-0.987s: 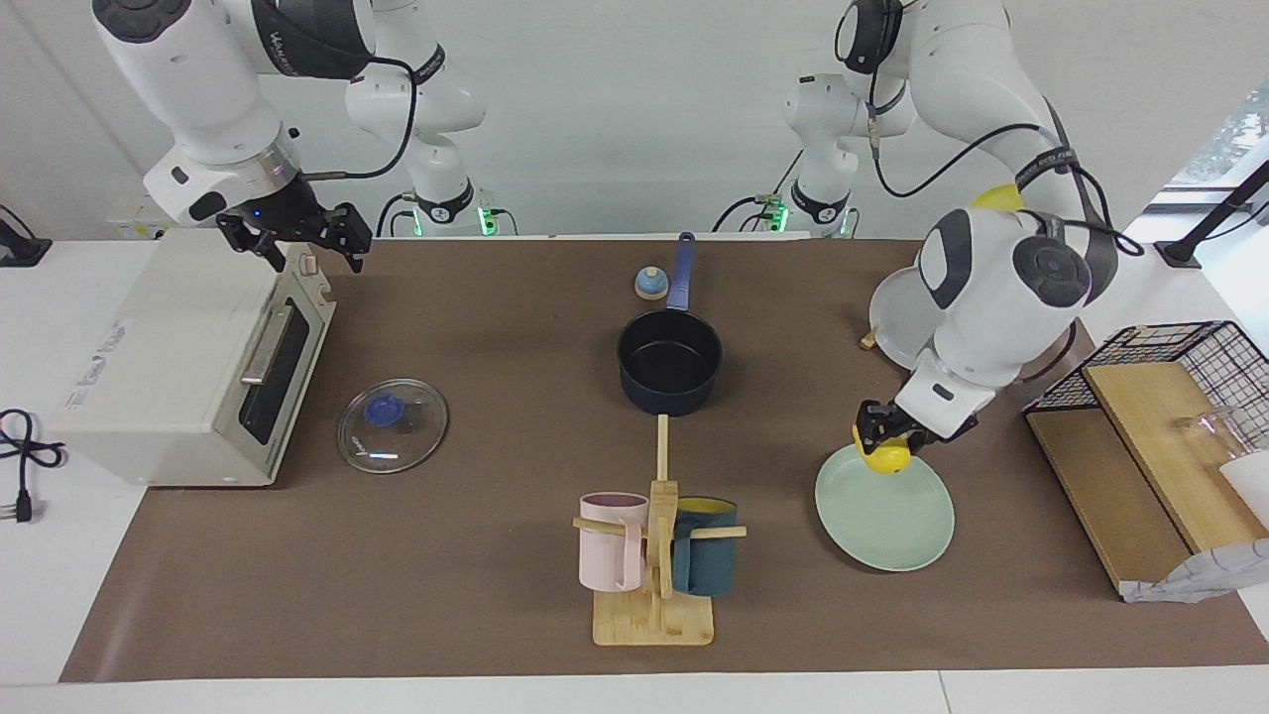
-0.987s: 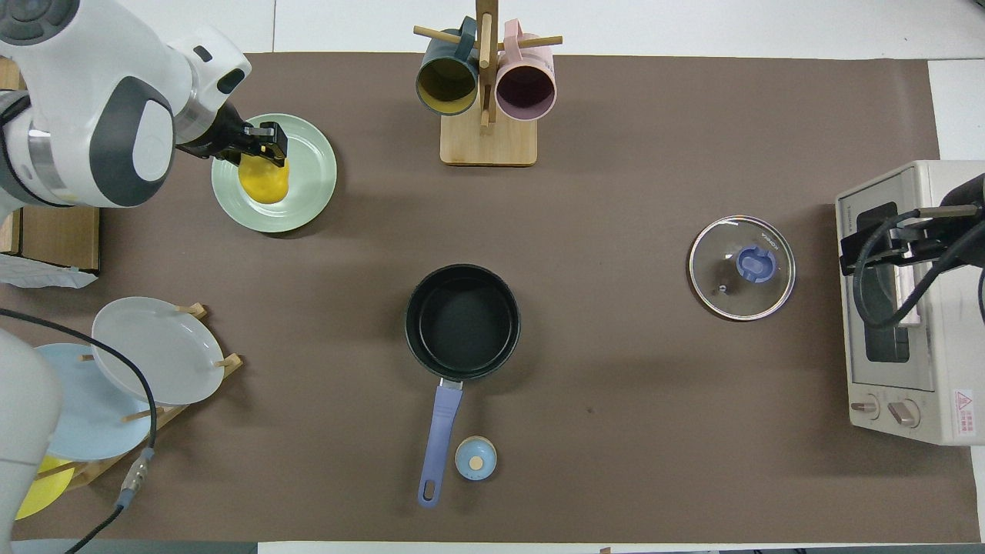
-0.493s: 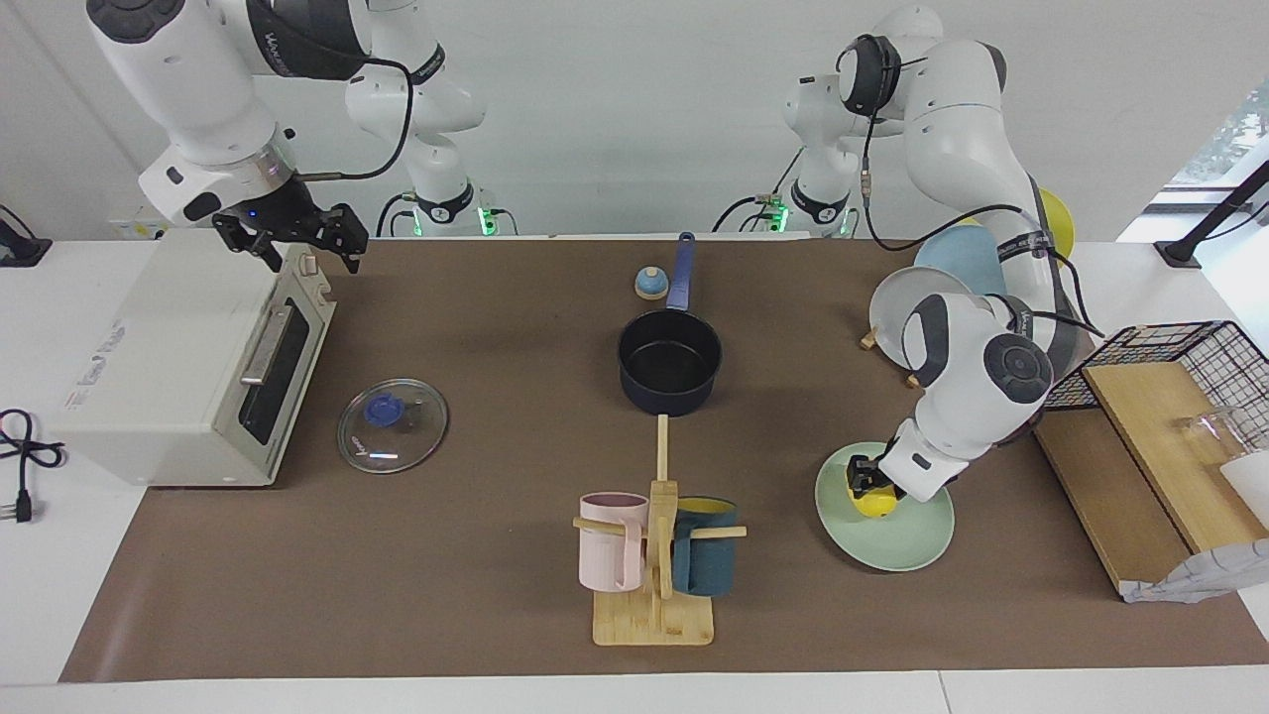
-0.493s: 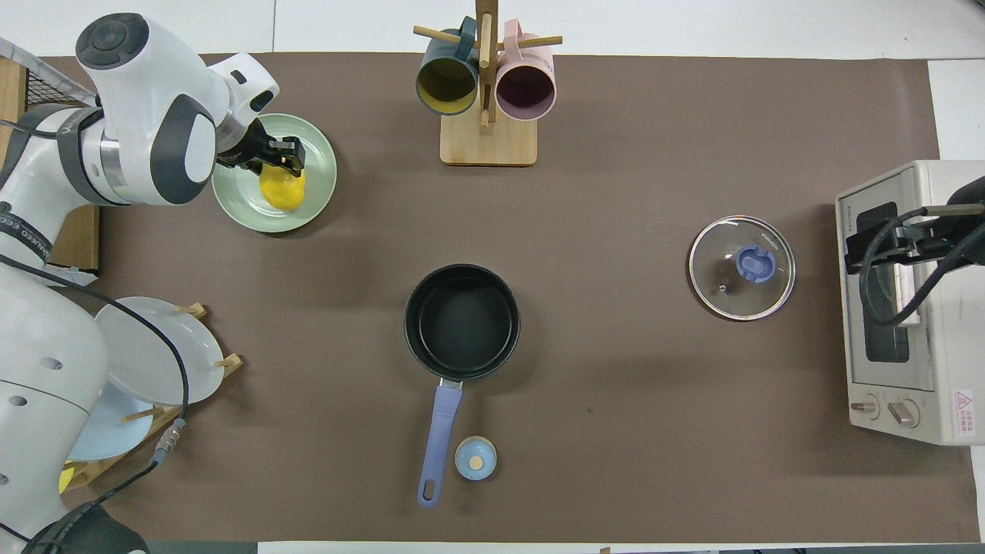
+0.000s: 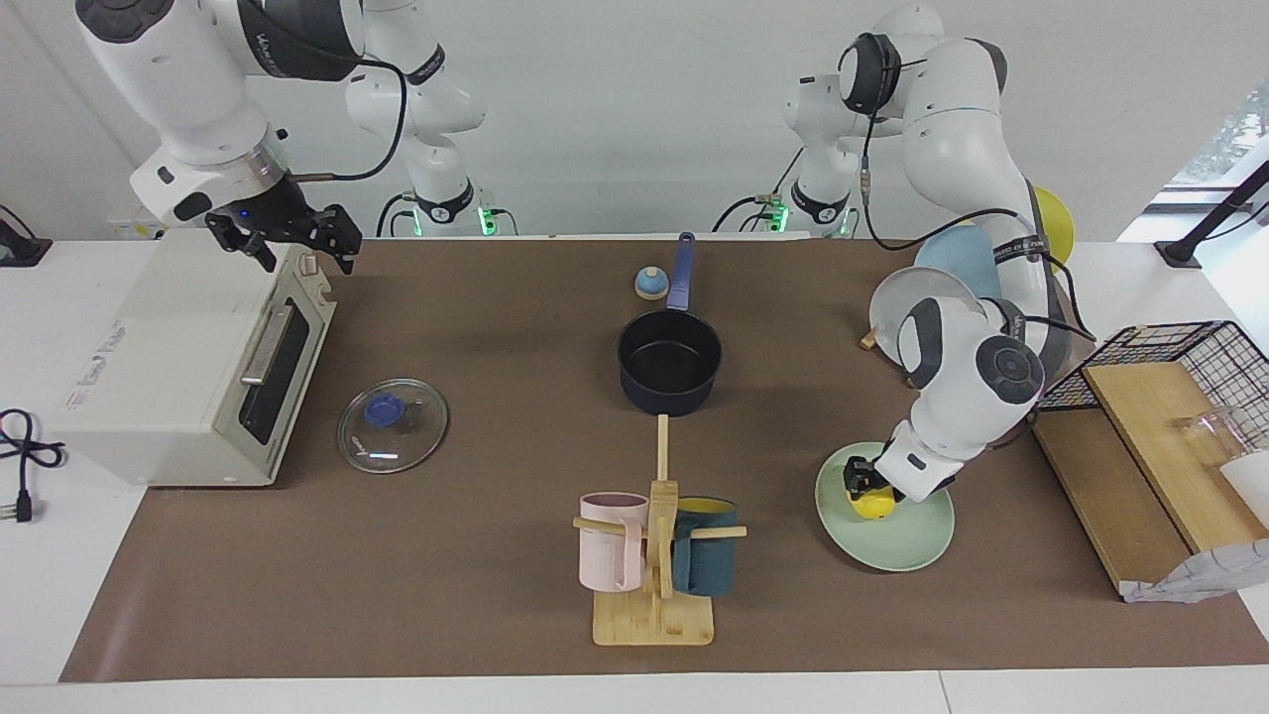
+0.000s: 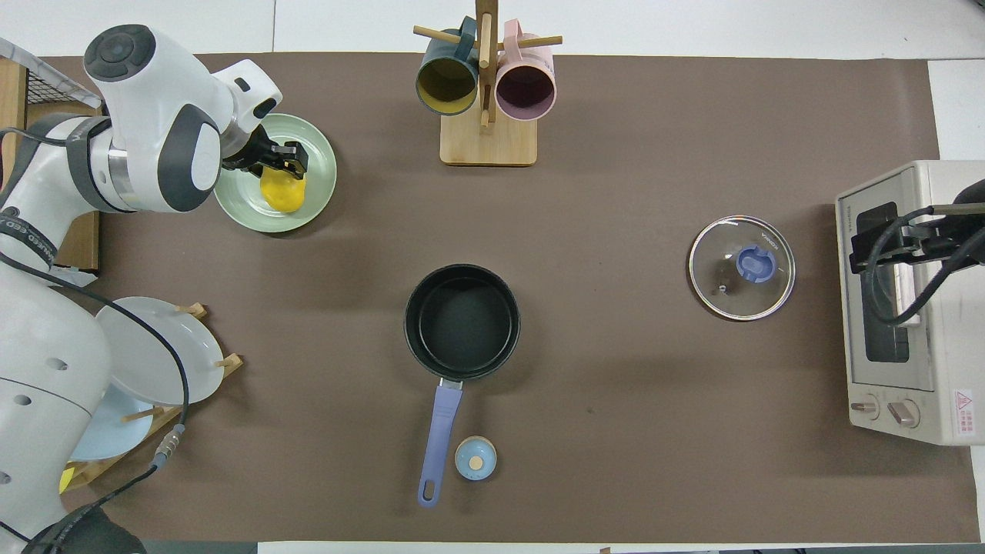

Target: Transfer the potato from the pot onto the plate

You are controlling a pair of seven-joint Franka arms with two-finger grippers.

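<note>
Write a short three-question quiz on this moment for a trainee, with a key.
1. True or false: the pot has food in it.
2. Which is the potato on? A) the pot B) the plate C) the glass lid
3. Fill in: the right gripper waits over the ____.

Key:
1. False; its black inside is bare.
2. B; the left gripper is down at the potato on the plate.
3. toaster oven.
</note>
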